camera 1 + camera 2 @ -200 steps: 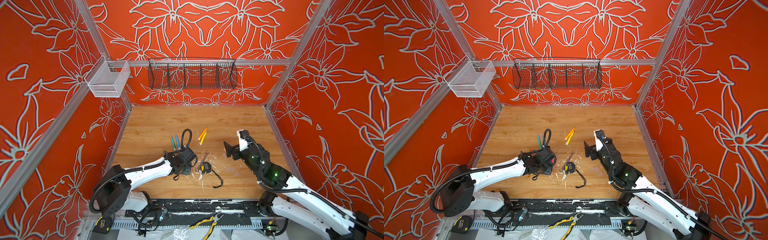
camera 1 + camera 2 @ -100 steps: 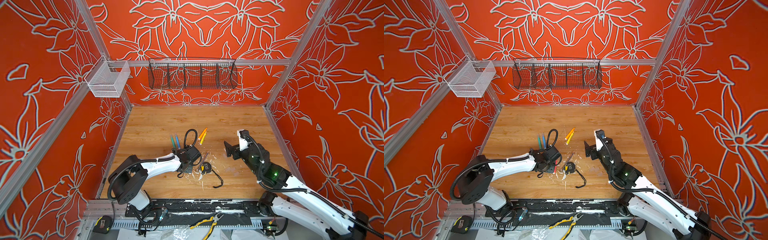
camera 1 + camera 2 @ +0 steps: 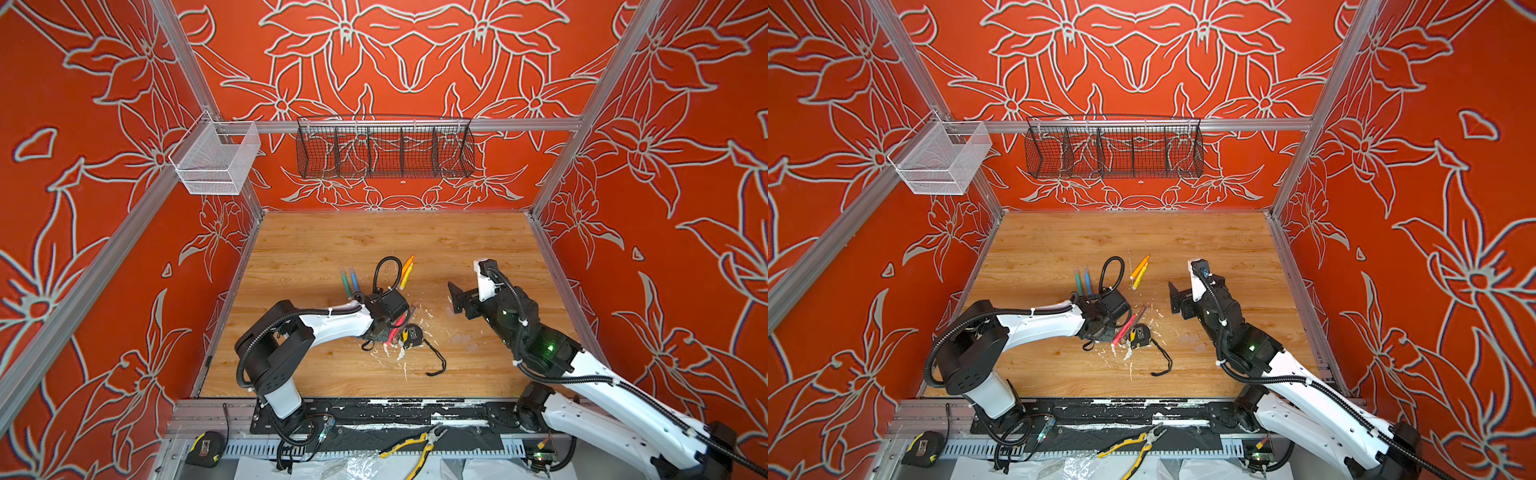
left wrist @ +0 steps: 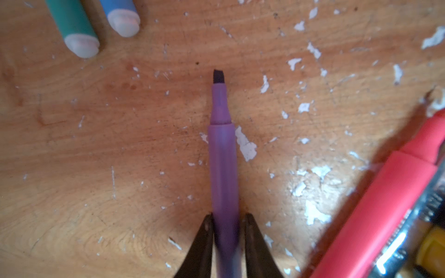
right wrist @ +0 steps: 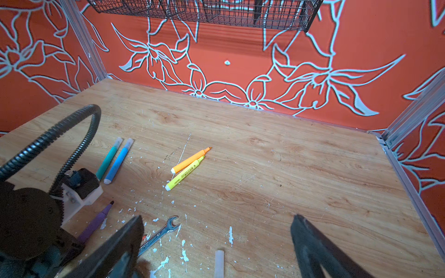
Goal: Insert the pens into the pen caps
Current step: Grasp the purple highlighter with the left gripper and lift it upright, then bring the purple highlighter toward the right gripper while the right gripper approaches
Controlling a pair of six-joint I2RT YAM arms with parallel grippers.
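My left gripper (image 4: 227, 222) is closing on the barrel of a purple pen (image 4: 222, 156), which lies on the wood with its dark tip bare. A pink pen (image 4: 385, 204) lies beside it, seen in both top views (image 3: 395, 326) (image 3: 1123, 330). Green (image 3: 345, 282) and blue (image 3: 354, 279) pens lie just behind the left wrist. Orange (image 3: 408, 266) and yellow (image 3: 405, 278) pens lie further back, tips bare. My right gripper (image 5: 218, 220) hangs open above the table. A clear pen cap (image 5: 219, 262) lies below it.
A grey wrench (image 5: 160, 233) lies among white paint flecks. A yellow-and-black tape measure (image 3: 411, 334) with a black strap sits by the pink pen. A black wire basket (image 3: 384, 147) and a white one (image 3: 216, 160) hang on the walls.
The left arm has come down lower and its elbow has swung in toward the middle. The right arm has not moved.
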